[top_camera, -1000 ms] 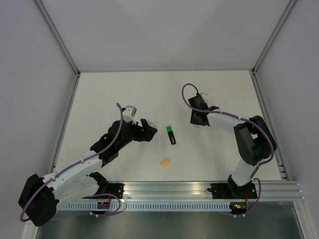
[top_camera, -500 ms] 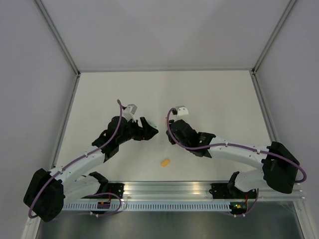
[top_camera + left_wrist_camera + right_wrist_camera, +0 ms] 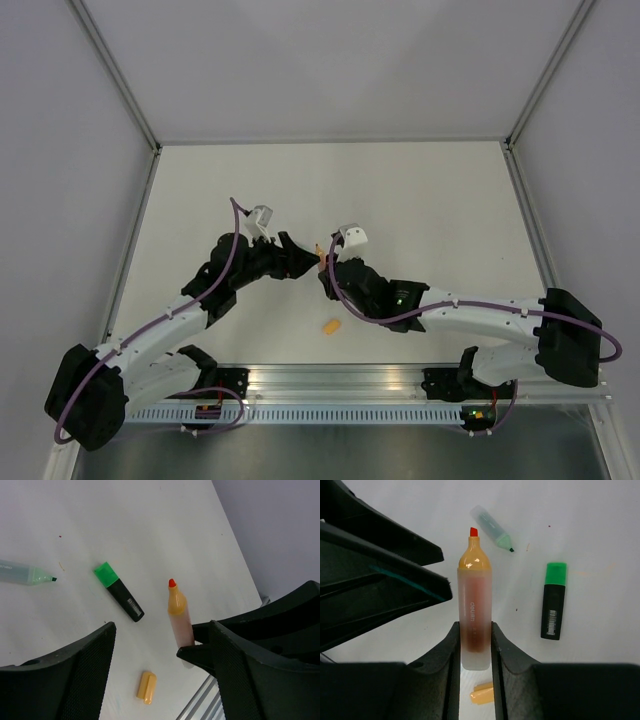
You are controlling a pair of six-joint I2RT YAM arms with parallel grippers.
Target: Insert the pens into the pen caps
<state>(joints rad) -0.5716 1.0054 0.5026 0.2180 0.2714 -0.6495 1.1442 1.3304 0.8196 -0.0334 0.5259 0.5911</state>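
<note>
We see our right hand (image 3: 474, 635) clamping the orange-pink pen (image 3: 475, 605), uncapped tip exposed; our left hand (image 3: 160, 645) spreads wide above the tabletop (image 3: 150, 520).

A white table (image 3: 430, 190) forms the floor of the enclosure, matte and lightly marked (a tiny red speck (image 3: 60, 536) shows in the left wrist view). Pale grey wall panels (image 3: 330, 60) close it on the far, left and right sides, joined by slanting aluminium posts (image 3: 112, 70). Along the near edge runs a ribbed aluminium rail (image 3: 350, 378), with a slotted white cable duct (image 3: 330, 411) just nearer.
</note>
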